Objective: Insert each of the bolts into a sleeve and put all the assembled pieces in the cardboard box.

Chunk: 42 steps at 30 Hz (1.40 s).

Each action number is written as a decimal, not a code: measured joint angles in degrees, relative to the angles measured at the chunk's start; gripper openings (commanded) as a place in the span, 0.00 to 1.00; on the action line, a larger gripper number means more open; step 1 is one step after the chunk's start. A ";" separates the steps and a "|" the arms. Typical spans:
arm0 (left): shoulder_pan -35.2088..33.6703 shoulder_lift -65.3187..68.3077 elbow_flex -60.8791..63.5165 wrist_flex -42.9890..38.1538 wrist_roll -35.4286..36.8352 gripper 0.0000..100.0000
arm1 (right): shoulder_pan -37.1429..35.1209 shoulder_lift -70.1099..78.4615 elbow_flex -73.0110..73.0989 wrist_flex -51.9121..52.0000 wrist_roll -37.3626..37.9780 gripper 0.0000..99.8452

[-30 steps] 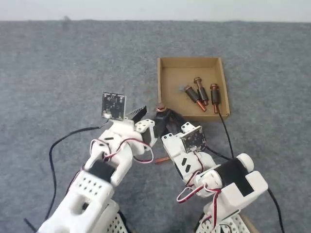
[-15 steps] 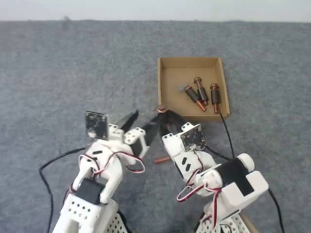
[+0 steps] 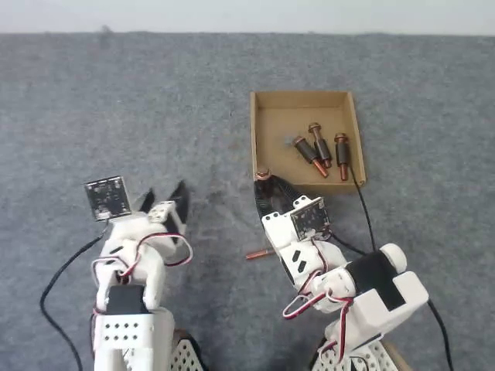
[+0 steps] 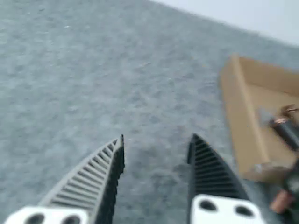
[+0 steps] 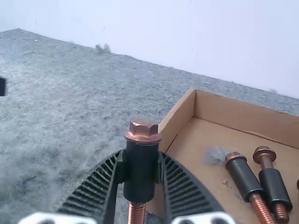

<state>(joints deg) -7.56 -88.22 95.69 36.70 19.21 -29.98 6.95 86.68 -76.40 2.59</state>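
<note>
My right gripper [image 3: 265, 188] is shut on a black sleeve with a copper bolt through it [image 3: 263, 176], held upright just outside the near left corner of the cardboard box [image 3: 253, 133]. In the right wrist view the bolt's hex head [image 5: 142, 132] sticks out above the sleeve [image 5: 140, 163] between my fingers, with the box [image 5: 243, 114] behind. Three assembled pieces [image 3: 319, 151] lie inside the box. My left gripper [image 3: 165, 199] stands open over bare carpet well left of the box, nothing between its fingers [image 4: 110, 163].
A loose copper bolt [image 3: 259, 253] lies on the grey carpet [image 3: 116, 108] beside the right arm's wrist. Cables trail from both arms near the front edge. A pale wall rises behind the carpet.
My left arm has pulled back and swung left, away from the right gripper. The right gripper has kept still, holding the sleeved bolt.
</note>
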 measured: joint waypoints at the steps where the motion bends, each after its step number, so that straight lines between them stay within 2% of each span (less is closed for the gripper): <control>1: -1.49 0.00 0.35 0.00 -1.05 0.01 | 0.35 0.00 -0.09 0.00 0.00 0.01; 9: -7.56 0.00 1.93 2.73 -9.23 0.02 | 2.20 0.00 -0.09 0.00 0.00 0.01; 15: -8.26 0.00 1.93 2.99 -9.93 0.02 | 2.20 -2.73 -0.26 0.09 0.00 0.01; 18: -8.26 0.00 1.93 2.99 -9.93 0.02 | 2.64 -7.56 -0.26 3.25 0.00 0.01; 23: -8.26 0.00 1.93 2.99 -9.93 0.02 | 4.31 -19.34 -3.08 18.90 0.00 0.01; 29: -8.26 0.00 1.93 2.99 -9.93 0.02 | 4.40 -33.58 -12.92 50.37 0.00 0.01; 33: -8.26 0.00 1.93 2.99 -9.93 0.02 | 4.66 -37.45 -21.27 67.34 0.00 0.01; 36: -8.26 0.00 1.93 2.99 -9.93 0.02 | 4.66 -37.71 -26.02 74.37 0.00 0.01; 42: -8.26 0.00 1.93 2.99 -9.93 0.02 | 7.91 -36.31 -34.64 81.05 0.00 0.01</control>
<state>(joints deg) -15.82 -88.22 97.63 39.69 9.27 -22.07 -29.36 52.04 4.66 2.59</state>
